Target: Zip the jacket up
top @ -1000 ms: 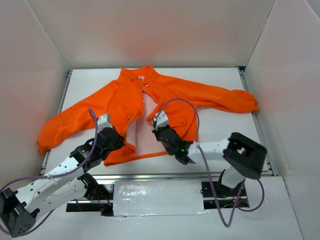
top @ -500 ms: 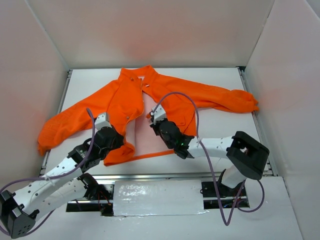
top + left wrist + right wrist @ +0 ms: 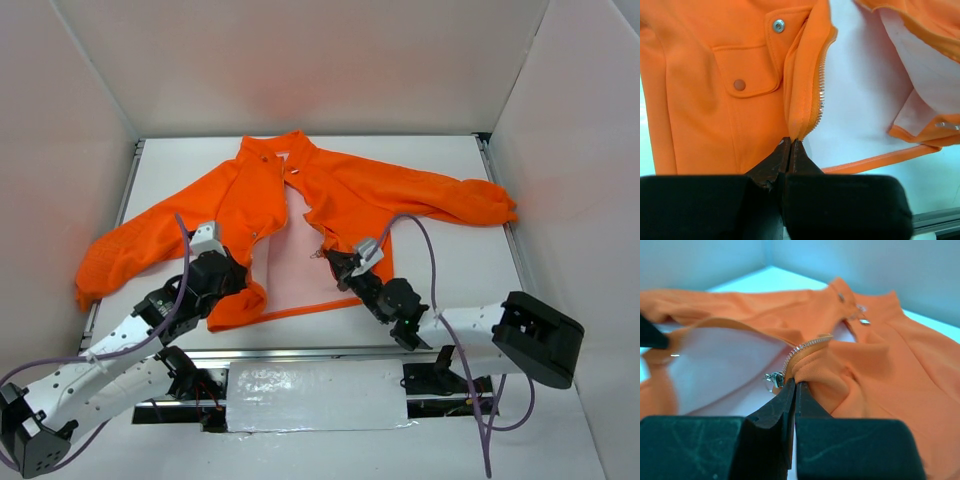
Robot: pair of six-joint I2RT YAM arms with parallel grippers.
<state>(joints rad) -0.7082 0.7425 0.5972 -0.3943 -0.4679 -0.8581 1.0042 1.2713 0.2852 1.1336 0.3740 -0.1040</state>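
Jacket (image 3: 240, 200) lies open on the white surface (image 3: 450, 270), collar at the far side, sleeves spread left and right, pink lining (image 3: 300, 265) showing in the middle. Left hand (image 3: 791, 145) is pressed together, pinching the left front panel's zipper edge at the low end of the teeth (image 3: 819, 95), near the hem. Right hand (image 3: 794, 386) is pressed together on the right panel's zipper edge, lifting a fold of it. The metal pull (image 3: 773, 381) hangs just beside its tips.
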